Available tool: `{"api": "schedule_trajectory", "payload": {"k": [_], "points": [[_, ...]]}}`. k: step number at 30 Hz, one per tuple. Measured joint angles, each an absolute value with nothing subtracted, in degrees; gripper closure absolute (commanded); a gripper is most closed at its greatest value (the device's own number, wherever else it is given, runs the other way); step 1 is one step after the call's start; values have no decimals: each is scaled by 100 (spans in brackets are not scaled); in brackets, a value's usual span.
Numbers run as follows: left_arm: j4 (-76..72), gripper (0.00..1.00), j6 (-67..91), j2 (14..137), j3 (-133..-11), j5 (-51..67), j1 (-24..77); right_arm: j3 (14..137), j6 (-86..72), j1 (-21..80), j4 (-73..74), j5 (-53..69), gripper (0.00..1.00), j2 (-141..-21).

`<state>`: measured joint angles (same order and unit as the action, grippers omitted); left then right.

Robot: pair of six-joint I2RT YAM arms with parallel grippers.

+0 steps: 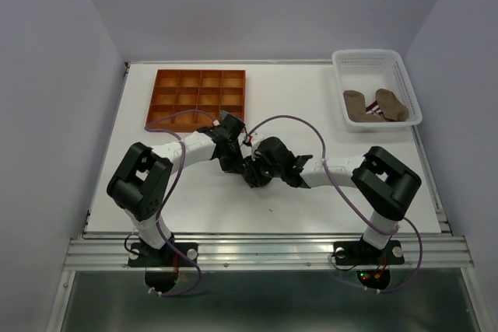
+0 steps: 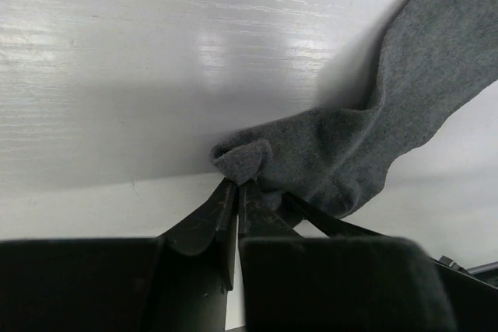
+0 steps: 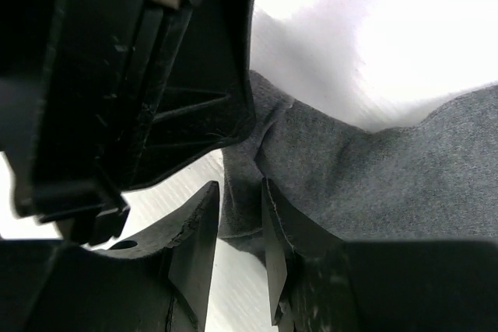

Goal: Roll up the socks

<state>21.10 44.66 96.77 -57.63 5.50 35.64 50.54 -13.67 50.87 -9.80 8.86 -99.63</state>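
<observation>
A grey sock (image 2: 405, 91) lies on the white table between the two arms; in the top view the grippers hide most of it. My left gripper (image 2: 238, 184) is shut, pinching a small fold at the sock's end, and the rest trails away to the upper right. My right gripper (image 3: 240, 188) is still partly open, closing on a thick fold of the same grey sock (image 3: 373, 176), right next to the left gripper's black body (image 3: 156, 75). Seen from above, the left gripper (image 1: 236, 161) and the right gripper (image 1: 254, 172) meet at mid-table.
A white basket (image 1: 372, 55) at the back right holds tan-brown socks (image 1: 359, 105), one with a red-white striped part (image 1: 377, 108). An orange compartment tray (image 1: 198, 99) sits at the back left, just behind the left arm. Purple cables loop over both arms.
</observation>
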Motion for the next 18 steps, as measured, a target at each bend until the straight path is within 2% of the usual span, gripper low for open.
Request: {"api": "schedule_trajectory", "payload": {"k": [4,7,12,15,18], "points": [[2158,81,4460,9690,-5819,521,3555,5054,-1304,5201,-930,661,66,-10071],[2209,75,4460,9701,-5826,504,3551,5054,-1273,5295,-899,429,68,-10095],[2259,67,4462,9701,-5826,478,3551,5059,-1219,5452,-888,-215,82,-10099],[2248,61,4466,9701,-5826,464,3551,5076,-1223,5566,-880,-552,97,-10110],[2235,60,4484,9701,-5828,462,3551,5094,-1280,5596,-849,-652,99,-10110]]}}
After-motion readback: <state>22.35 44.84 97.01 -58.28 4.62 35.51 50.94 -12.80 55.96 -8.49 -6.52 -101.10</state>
